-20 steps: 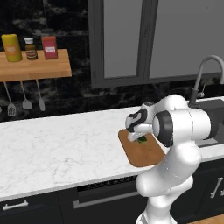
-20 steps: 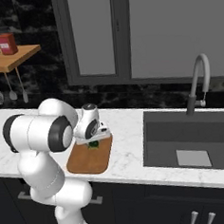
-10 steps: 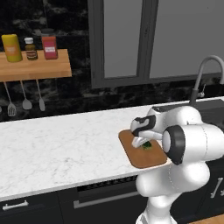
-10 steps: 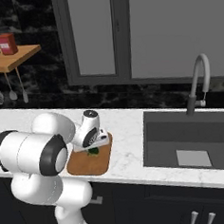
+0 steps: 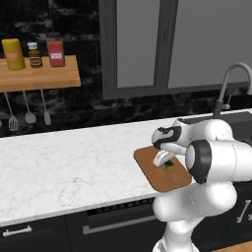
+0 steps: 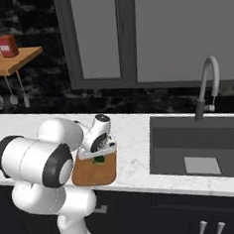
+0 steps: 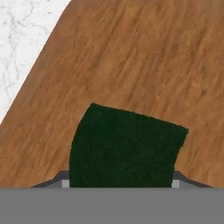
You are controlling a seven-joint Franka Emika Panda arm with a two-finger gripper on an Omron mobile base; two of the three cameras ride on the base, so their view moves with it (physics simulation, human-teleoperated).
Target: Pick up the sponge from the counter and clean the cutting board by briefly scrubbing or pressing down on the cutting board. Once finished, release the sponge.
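**Pincer clamped on the sponge over the cutting board**

The white marble surface point(image 5: 74, 172) runs the width of the kitchen above dark cabinet fronts, with a sink basin point(image 6: 201, 147) let into its right end and a curved faucet point(image 6: 208, 84) behind that. The white arm point(image 5: 216, 157) folds forward from the base: its big elbow joint sits out over the front edge of the surface, and the forearm doubles back so that the hand tips downward onto the board. The brown wooden cutting board point(image 5: 152, 170) lies near the front edge of the surface, just left of the sink. The pincer point(image 5: 165, 162) hangs over the board's middle, leaning slightly rather than plumb, its fingers drawn in tight on the dark green sponge point(image 7: 124, 146). In the hand view the sponge sits between the fingertips with board grain all around it and a wedge of marble at the upper left. The sponge point(image 6: 98, 159) looks down at the board; whether it actually touches I cannot tell.
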